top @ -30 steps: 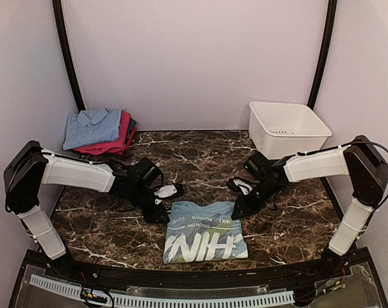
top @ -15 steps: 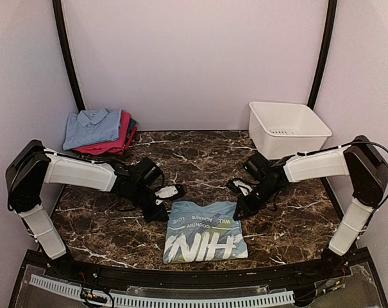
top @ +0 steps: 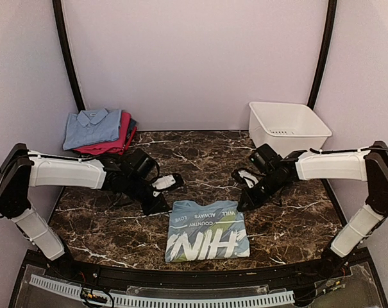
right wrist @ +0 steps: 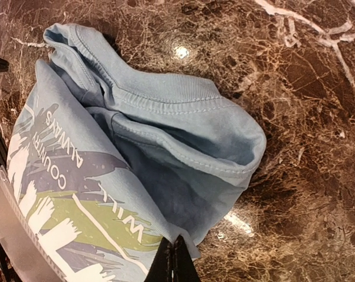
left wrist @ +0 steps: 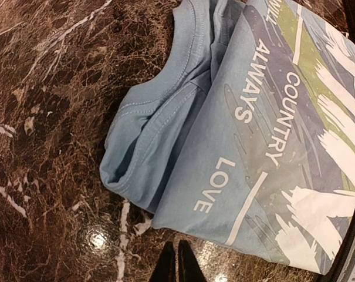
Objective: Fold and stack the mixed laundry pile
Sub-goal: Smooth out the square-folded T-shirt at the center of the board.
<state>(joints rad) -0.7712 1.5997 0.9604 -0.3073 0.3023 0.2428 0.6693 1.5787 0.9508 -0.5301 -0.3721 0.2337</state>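
1. The left pincer is pressed shut with nothing between its jaws. Its tips hang over the bare surface, just beside the folded edge of the tee, near the word LOVE.
2. The right pincer is also shut, with its tips at the tee's corner on the neckband side. I cannot tell whether any hem is caught between them.
3. The tee lies print-up as a folded rectangle at the near middle of the surface, between the two pincers. Its neckband end is bunched and loose.
4. The step in hand looks like taking up the folded tee for stacking. To do it well, both pincers should probably bite through all the layers at the two far corners. The left one needs to land on cloth, not marble. Lifting both corners level and together would likely keep the fold from falling open.
5. The stack sits at the far left, with a blue collared shirt on top of a magenta piece. The tee should go squarely on top.
6. The white tub stands at the far right, well apart from the tee. No garment shows inside it.
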